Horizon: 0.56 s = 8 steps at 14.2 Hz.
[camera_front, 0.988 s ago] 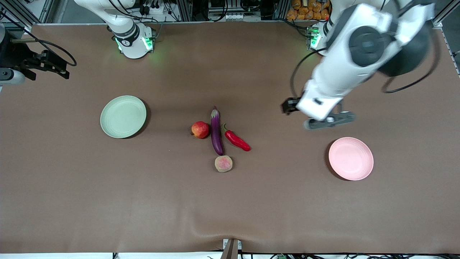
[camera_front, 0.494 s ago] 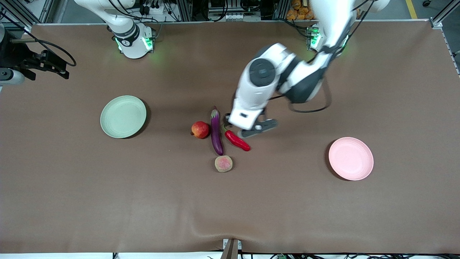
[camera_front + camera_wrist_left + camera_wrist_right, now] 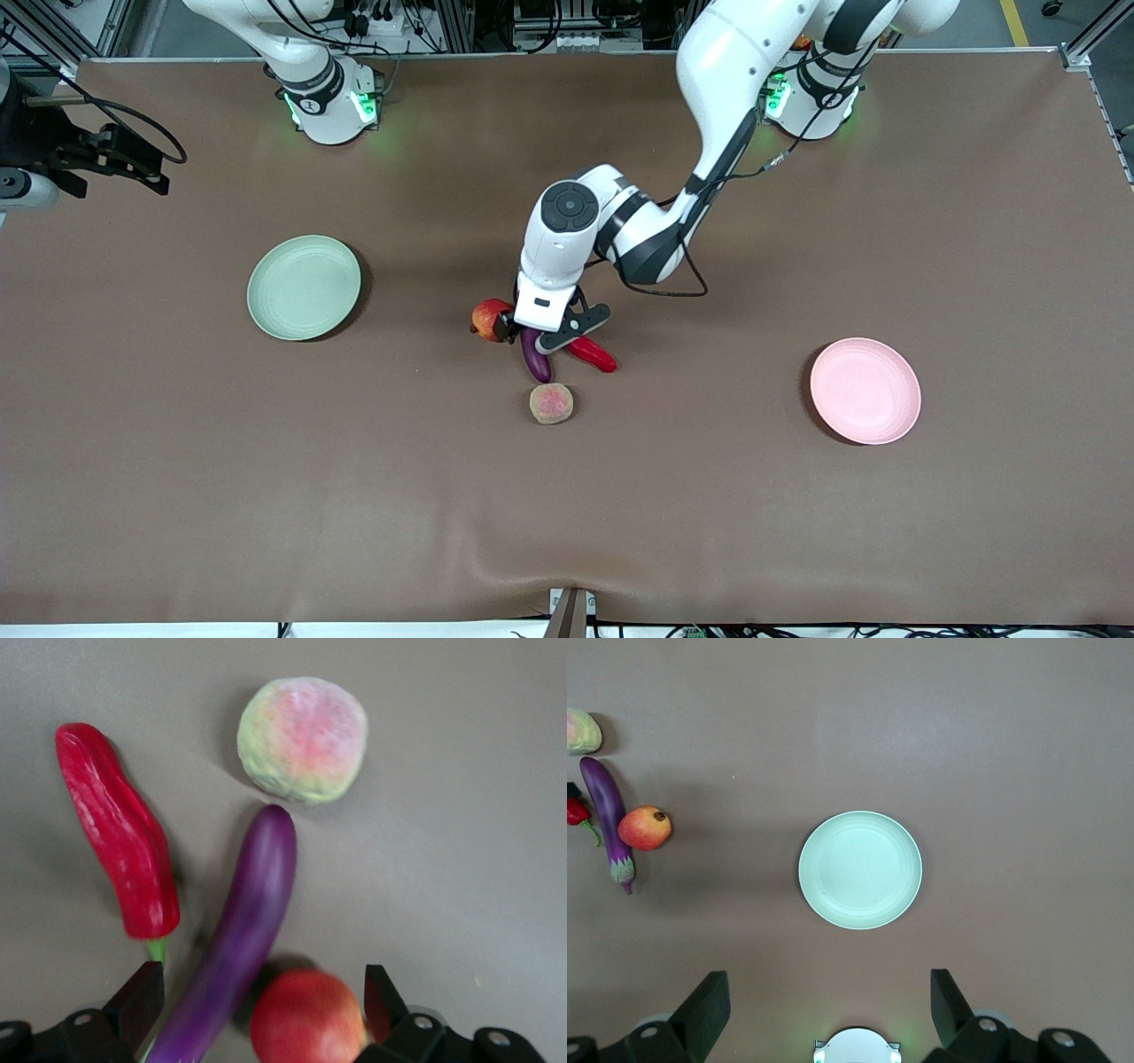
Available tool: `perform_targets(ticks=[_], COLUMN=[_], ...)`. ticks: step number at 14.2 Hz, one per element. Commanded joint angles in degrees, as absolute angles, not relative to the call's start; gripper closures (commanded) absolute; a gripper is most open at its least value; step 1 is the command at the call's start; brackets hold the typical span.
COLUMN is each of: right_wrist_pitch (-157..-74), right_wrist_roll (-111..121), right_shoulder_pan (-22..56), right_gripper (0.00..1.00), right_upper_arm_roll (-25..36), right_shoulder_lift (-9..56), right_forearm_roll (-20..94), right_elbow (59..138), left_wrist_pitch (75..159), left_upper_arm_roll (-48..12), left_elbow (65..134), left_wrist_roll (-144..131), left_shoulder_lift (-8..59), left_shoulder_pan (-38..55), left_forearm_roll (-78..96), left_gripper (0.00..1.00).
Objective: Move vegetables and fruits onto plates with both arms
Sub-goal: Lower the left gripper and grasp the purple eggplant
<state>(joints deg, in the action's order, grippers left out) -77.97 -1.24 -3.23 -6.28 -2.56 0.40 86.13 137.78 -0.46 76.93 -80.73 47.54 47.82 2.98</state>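
Observation:
My left gripper (image 3: 538,335) is open, low over the middle of the table, its jaws straddling the purple eggplant (image 3: 537,363) and the round red fruit (image 3: 487,317). In the left wrist view, the left gripper (image 3: 261,1010) has the eggplant (image 3: 252,904) and the red fruit (image 3: 306,1019) between its fingers. The red chili (image 3: 115,833) and the yellowish-green fruit (image 3: 303,740) lie outside them. The chili (image 3: 594,354) lies beside the eggplant, and the blushed fruit (image 3: 551,403) lies nearer the table's front edge. The green plate (image 3: 304,287) and the pink plate (image 3: 866,391) are empty. My right gripper (image 3: 828,1005) is open, high over the green plate (image 3: 860,870).
The right arm's base (image 3: 328,97) and the left arm's base (image 3: 811,97) stand at the table's back edge. My black right gripper overhangs the right arm's end of the table. The brown table has a small bracket at its front edge.
My left arm swung from beside the pink plate to the middle of the table and lowered its open gripper over the eggplant and red fruit. Nothing else moved.

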Motion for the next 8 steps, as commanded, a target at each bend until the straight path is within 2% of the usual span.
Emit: perform_targets(ticks=[1, 4, 8], right_wrist_pitch=[-77.2, -77.3, -77.3], right_wrist_roll=[-0.9, -0.9, -1.0], right_shoulder_pan=[-4.7, -4.7, -4.7], right_gripper=[0.0, 0.0, 0.0], right_upper_arm_roll=[-7.3, -7.3, -7.3], right_shoulder_lift=[-2.2, -2.2, -2.2], right_forearm_roll=[1.2, 1.2, 1.2], right_elbow=[85.1, 85.1, 85.1], left_wrist_pitch=[138.4, 138.5, 142.5], left_upper_arm_roll=[3.9, 4.3, 8.3], left_elbow=[74.8, 74.7, 74.6], left_wrist_roll=[-85.9, -90.9, -96.1], left_shoulder_lift=[49.9, 51.8, 54.9], left_shoulder_pan=[51.8, 52.9, 56.2], left_forearm_roll=[2.9, 2.8, 2.9], left_gripper=[0.0, 0.0, 0.0])
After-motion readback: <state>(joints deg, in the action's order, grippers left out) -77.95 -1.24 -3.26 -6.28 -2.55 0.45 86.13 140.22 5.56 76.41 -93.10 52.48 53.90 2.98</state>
